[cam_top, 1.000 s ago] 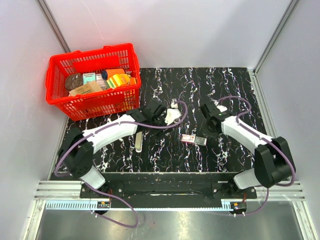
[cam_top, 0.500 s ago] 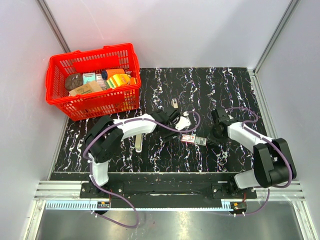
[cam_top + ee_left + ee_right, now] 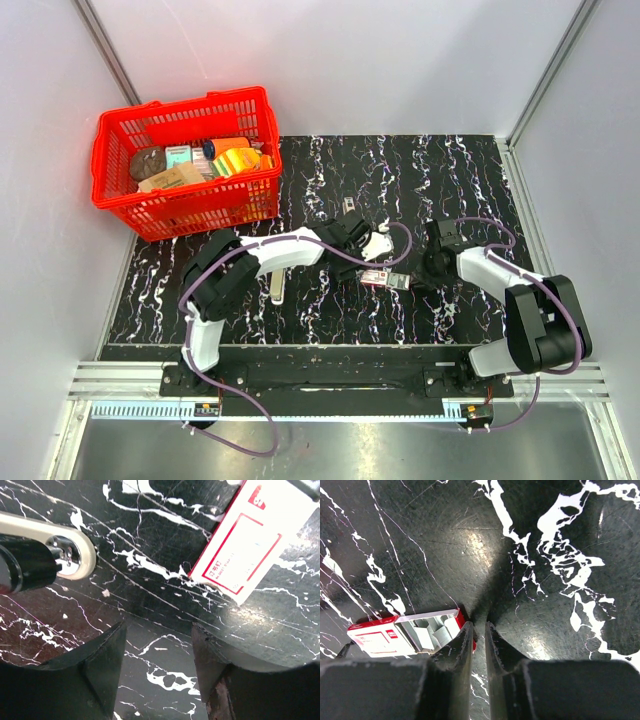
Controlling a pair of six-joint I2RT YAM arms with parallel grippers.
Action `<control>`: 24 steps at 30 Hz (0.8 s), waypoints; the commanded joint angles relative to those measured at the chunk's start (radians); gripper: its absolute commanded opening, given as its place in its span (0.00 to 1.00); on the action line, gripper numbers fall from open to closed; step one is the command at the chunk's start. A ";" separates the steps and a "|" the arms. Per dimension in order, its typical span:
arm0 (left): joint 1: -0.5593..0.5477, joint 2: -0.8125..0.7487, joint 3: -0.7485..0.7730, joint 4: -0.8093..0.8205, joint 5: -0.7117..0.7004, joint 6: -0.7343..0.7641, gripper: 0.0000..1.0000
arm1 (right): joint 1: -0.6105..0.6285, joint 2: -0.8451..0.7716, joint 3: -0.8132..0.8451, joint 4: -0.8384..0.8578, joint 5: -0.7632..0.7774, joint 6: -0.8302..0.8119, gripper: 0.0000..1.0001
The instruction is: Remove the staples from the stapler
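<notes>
The cream-white stapler (image 3: 277,284) lies flat on the black marble table, left of centre and away from both grippers. My left gripper (image 3: 372,247) is open and empty, just above and left of a small red-and-white box (image 3: 387,279). In the left wrist view its jaws (image 3: 157,627) stand wide over bare table, with the box (image 3: 245,550) ahead to the right. My right gripper (image 3: 420,277) is shut with a thin gap and holds nothing. In the right wrist view its left fingertip (image 3: 479,625) touches the red end of the open box (image 3: 405,632), which holds staple strips.
A red basket (image 3: 180,205) of packages stands at the back left. A small pale object (image 3: 348,207) lies behind the left gripper. A cream rounded part with a metal screw (image 3: 70,557) shows at the upper left of the left wrist view. I cannot tell what it is.
The left arm swung right and folded in until its gripper reached the box. The right gripper came down to the box's right end. The stapler has not moved.
</notes>
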 commanded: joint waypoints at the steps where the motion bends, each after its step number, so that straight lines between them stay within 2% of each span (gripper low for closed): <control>1: -0.013 0.029 0.048 0.031 -0.016 0.013 0.59 | -0.005 0.017 -0.005 0.025 -0.020 0.004 0.20; 24: -0.036 0.044 0.062 0.034 -0.007 -0.007 0.57 | 0.019 0.075 0.021 0.077 -0.090 -0.011 0.18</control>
